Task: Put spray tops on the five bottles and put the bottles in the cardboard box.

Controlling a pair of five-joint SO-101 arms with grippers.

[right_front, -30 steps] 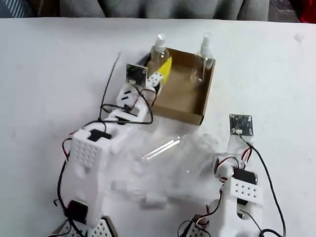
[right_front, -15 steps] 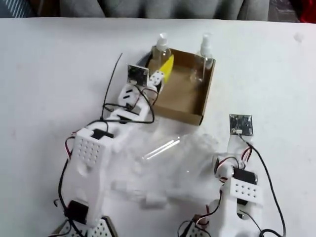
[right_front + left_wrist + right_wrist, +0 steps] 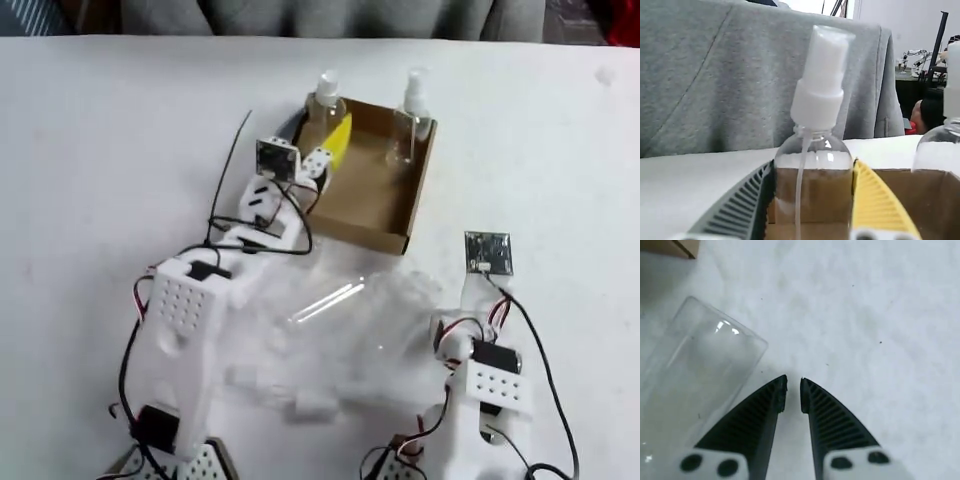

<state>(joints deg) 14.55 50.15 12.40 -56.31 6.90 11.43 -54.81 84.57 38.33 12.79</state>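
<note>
Left tool [image 3: 812, 169] is closed on a bottle [image 3: 812, 192], its dark and yellow fingers pressed against the clear body on either side, well below the spray top [image 3: 822, 80], which is already fitted. The bottle stands upright at the far left corner of the cardboard box [image 3: 372, 236]. I cannot tell whether its base has met the box floor.

A second bottle [image 3: 412, 125], also capped, stands in the far right corner, apart from mine.

I judge the step in hand to be the set-down. I would lower straight, with no tilt, until the bottle bears its own weight. I would then part the fingers only a little, because the left wall is close on the dark finger's side. I would lift clear vertically so that neither finger catches the spray top. Keeping the bottle tight in its corner leaves room for the rest.

My right tool [image 3: 792, 388] is all but closed and empty. It hangs over the bare worktop [image 3: 100, 150], just beside a heap of clear plastic [image 3: 340, 320] that lies between the arms on the near side of the box.
</note>
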